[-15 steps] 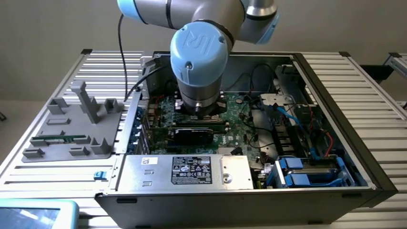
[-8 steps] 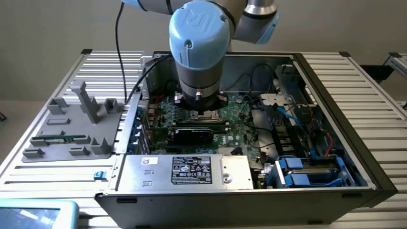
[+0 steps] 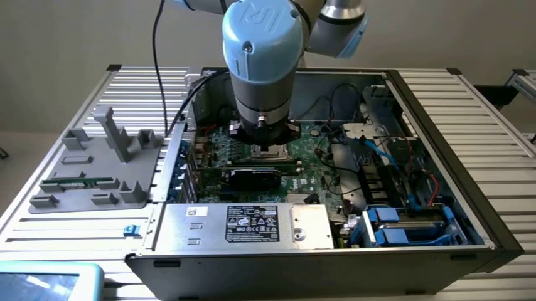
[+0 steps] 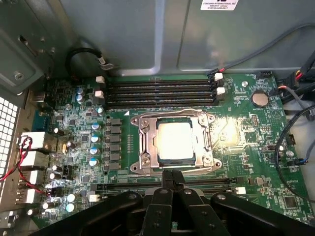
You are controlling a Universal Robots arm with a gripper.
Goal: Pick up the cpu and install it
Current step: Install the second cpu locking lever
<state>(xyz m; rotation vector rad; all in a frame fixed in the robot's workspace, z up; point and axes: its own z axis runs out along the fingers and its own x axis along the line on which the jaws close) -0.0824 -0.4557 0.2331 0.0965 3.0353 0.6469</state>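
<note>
Inside the socket [image 4: 174,142], the cpu [image 4: 175,141]; just above it, the closed, empty pincer [image 4: 173,176].

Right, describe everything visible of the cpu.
The cpu is a flat square chip with a pale silvery metal top, glaring under bright light, and a thin darker rim. It lies level inside the metal-framed socket at the middle of the green motherboard, the frame surrounding its edges. Empty memory slots run along one side. The shut pincer sits just beside the socket, not holding the chip.

Open PC case [image 3: 494,226] (grey tray [image 3: 92,182] beside)
</note>
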